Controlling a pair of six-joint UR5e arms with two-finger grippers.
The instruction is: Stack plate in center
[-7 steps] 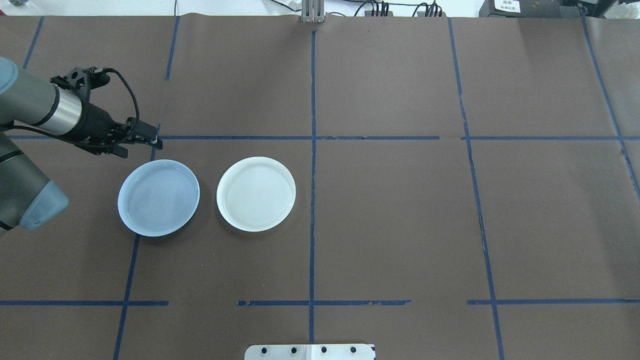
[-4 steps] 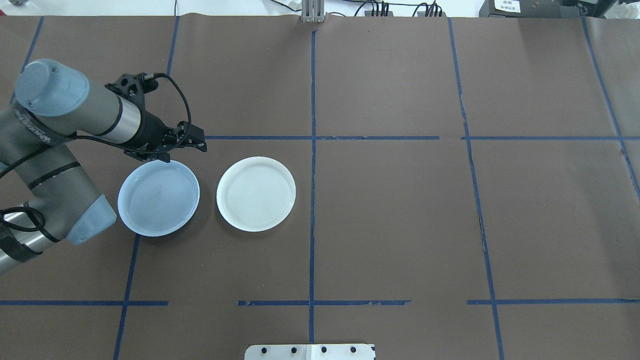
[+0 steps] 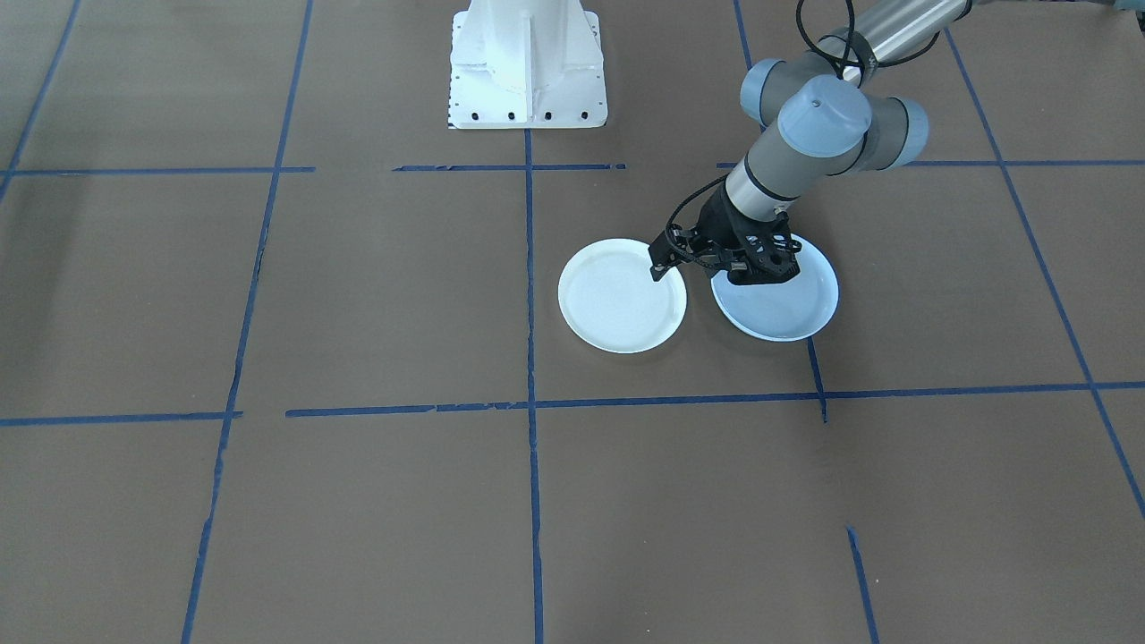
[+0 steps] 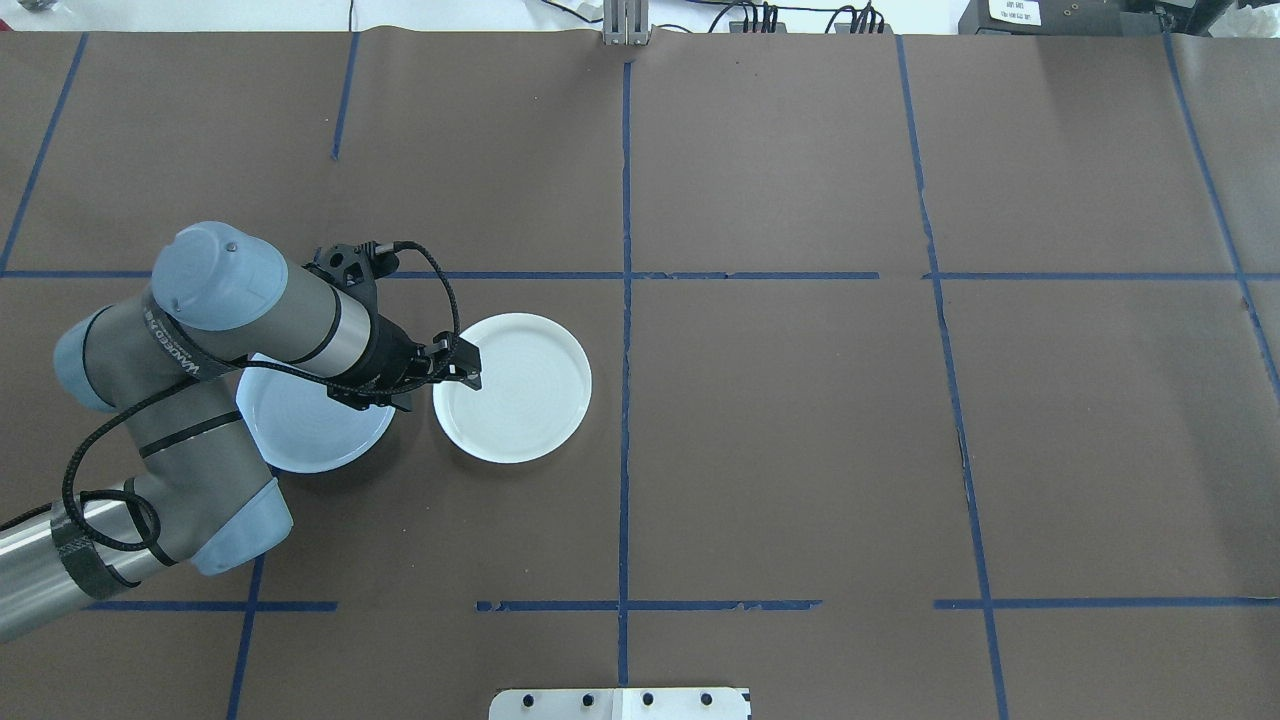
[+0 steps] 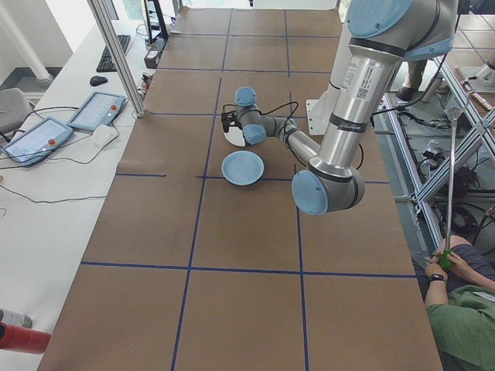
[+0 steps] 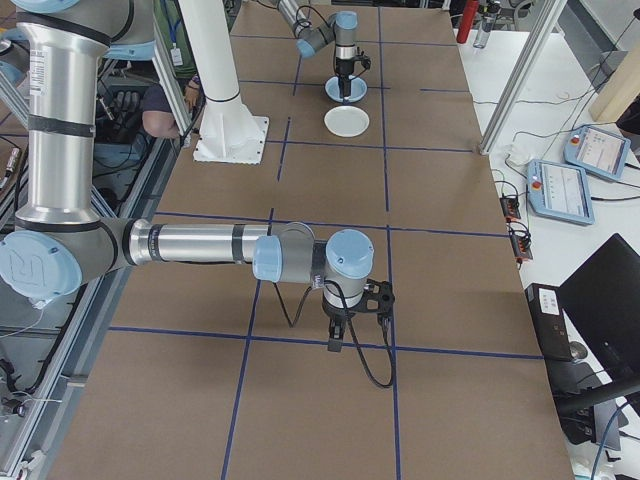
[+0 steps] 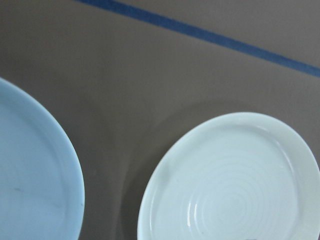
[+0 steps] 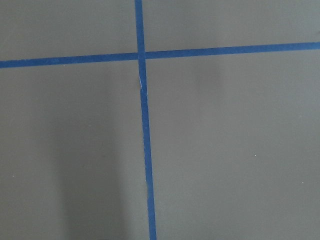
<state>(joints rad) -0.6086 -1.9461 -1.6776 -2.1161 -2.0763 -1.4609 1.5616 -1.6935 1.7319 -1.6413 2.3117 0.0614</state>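
Brown paper ruled with blue tape lines [image 4: 625, 400] covered the surface [image 4: 800, 450]. Two plates lay side by side and apart on it, on the robot's left half: the pale-blue plate [image 4: 300, 440] and, nearer the middle line, a white plate [image 4: 525, 400] with faint concentric ripples. The left claw [image 4: 468, 366] hung over the white plate's rim on the side facing the blue plate, its arm crossing above the blue plate; whether its fingers were spread or pressed together could not be told, and they held nothing visible. The right claw [image 6: 338, 338] pointed down over bare paper well away from both plates, its state likewise unclear.
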